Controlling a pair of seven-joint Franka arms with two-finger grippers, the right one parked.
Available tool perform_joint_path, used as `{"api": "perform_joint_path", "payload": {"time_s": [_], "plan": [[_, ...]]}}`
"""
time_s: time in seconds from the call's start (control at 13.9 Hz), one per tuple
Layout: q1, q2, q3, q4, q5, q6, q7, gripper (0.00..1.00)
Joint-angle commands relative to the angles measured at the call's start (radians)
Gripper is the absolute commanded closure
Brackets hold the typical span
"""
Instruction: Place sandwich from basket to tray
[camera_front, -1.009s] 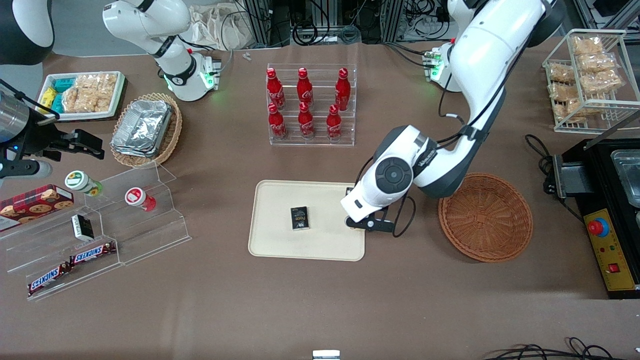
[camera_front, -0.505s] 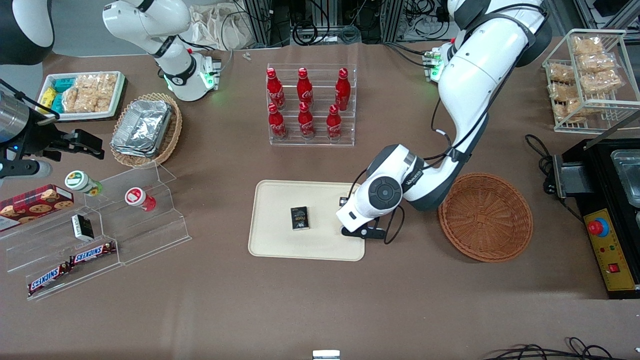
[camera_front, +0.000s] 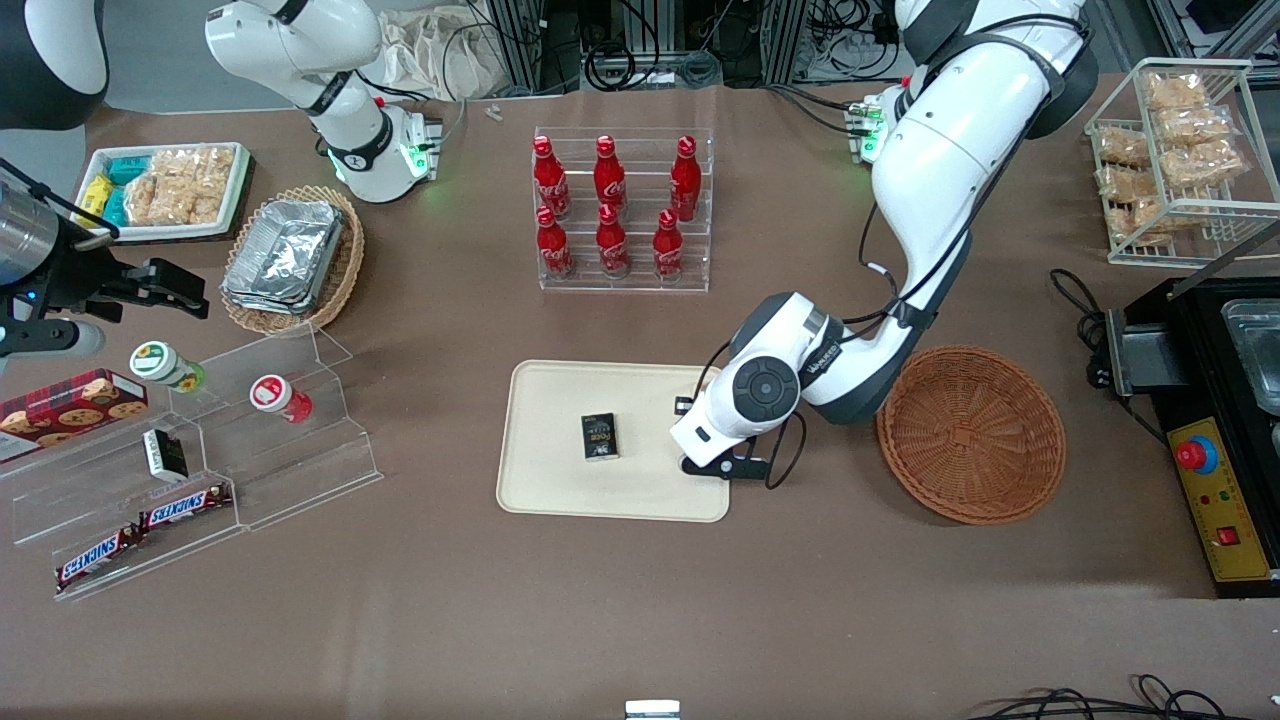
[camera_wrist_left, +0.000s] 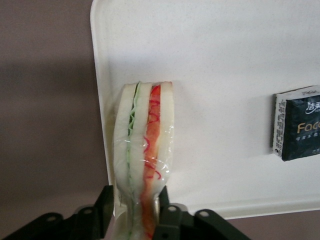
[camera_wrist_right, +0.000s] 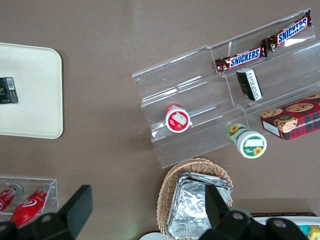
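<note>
My left gripper (camera_wrist_left: 135, 196) is shut on the sandwich (camera_wrist_left: 145, 130), a wrapped wedge of pale bread with green and red-orange filling lines, its fingers (camera_wrist_left: 104, 205) pressing both bread faces. The sandwich is over the cream tray (camera_wrist_left: 225, 65), just inside the rim nearest the basket. I cannot tell whether it touches the tray. In the front view the arm's wrist (camera_front: 750, 395) hides the sandwich and stands over that same end of the tray (camera_front: 560, 490). The reddish-brown wicker basket (camera_front: 970, 435) stands beside the tray toward the working arm's end and is empty.
A small black packet (camera_front: 599, 437) lies near the tray's middle and shows in the wrist view (camera_wrist_left: 297, 122). An acrylic rack of red bottles (camera_front: 620, 210) stands farther from the front camera than the tray. Acrylic steps with snacks (camera_front: 200, 470) lie toward the parked arm's end.
The left arm has moved from beside the basket farther over the tray's end and slightly lower. In the last half second it barely moved.
</note>
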Motion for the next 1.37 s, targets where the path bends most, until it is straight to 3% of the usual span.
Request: {"api": "perform_joint_path", "payload": {"time_s": [0.0, 0.29, 0.65, 1.08, 1.3], "plan": [[-0.016, -0.013, 0.013, 0.034, 0.023, -0.025, -0.032, 0.0], [-0.008, -0.127, 0.019, 0.034, 0.025, -0.192, -0.026, 0.0], [0.012, -0.305, 0.108, 0.016, 0.022, -0.419, 0.095, 0.0], [0.205, -0.551, 0.11, -0.122, 0.019, -0.492, 0.321, 0.01], [0.332, -0.616, 0.11, -0.115, 0.011, -0.518, 0.477, 0.01]]}}
